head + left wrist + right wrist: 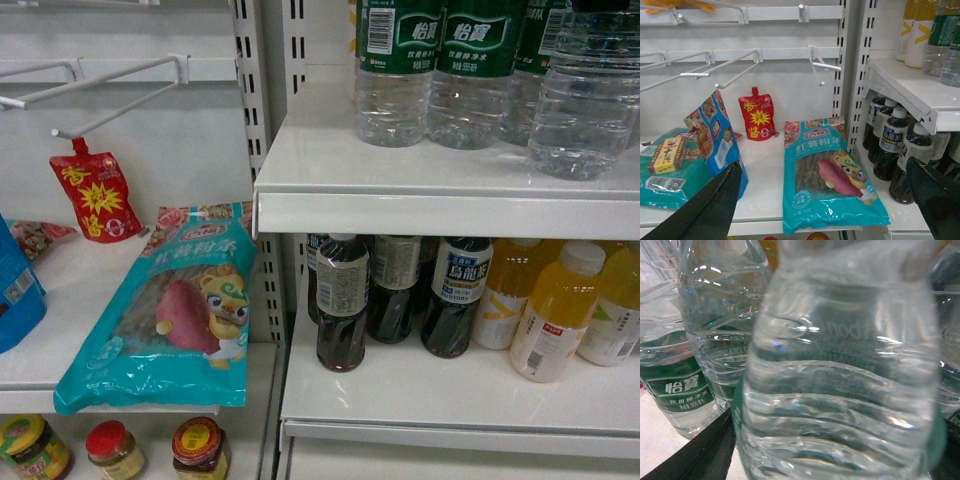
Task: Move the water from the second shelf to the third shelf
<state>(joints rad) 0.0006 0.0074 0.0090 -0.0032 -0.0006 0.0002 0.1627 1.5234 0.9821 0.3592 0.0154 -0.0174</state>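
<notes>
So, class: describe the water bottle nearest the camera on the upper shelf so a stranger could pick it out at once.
Find the white upper shelf on the right, lined with green-labelled water bottles. Go to its right end: the water bottle standing forward of the row. Unlike its neighbours, it shows only clear ribbed plastic here, no green label facing out.

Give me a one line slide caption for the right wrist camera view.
Close-up of a clear ribbed water bottle between the right tool's dark fingers, green-labelled bottles behind.
</notes>
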